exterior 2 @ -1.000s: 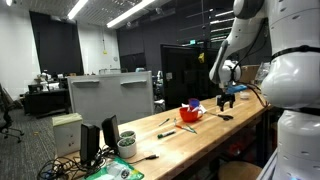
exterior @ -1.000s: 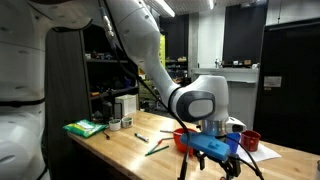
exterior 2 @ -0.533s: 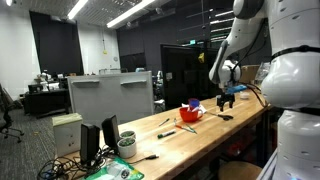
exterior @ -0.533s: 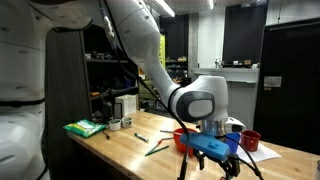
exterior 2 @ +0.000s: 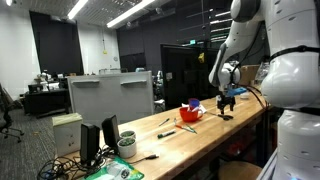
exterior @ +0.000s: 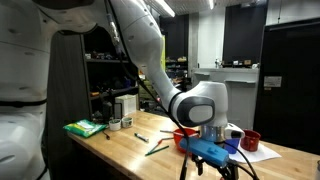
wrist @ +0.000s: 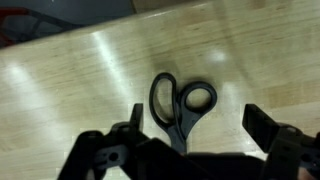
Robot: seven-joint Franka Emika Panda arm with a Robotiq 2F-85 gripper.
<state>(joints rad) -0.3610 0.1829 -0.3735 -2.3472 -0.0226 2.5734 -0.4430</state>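
My pincer (wrist: 196, 114) hangs spread wide, low over the wooden bench (wrist: 70, 75), pinching nothing. In the wrist view the scissors (wrist: 181, 122) lie flat on the pale wood, right between my two fingers (wrist: 134, 120) and touching neither. Their black handle loops sit side by side toward the top of that view, and the blades run down under my wrist, where I lose sight of them. In an exterior view a red bowl (exterior: 183, 133) stands just behind my pincer and a red cup (exterior: 250, 139) stands near it on the other side. A green bundle (exterior: 85, 128) lies well apart, at the far end of the bench.
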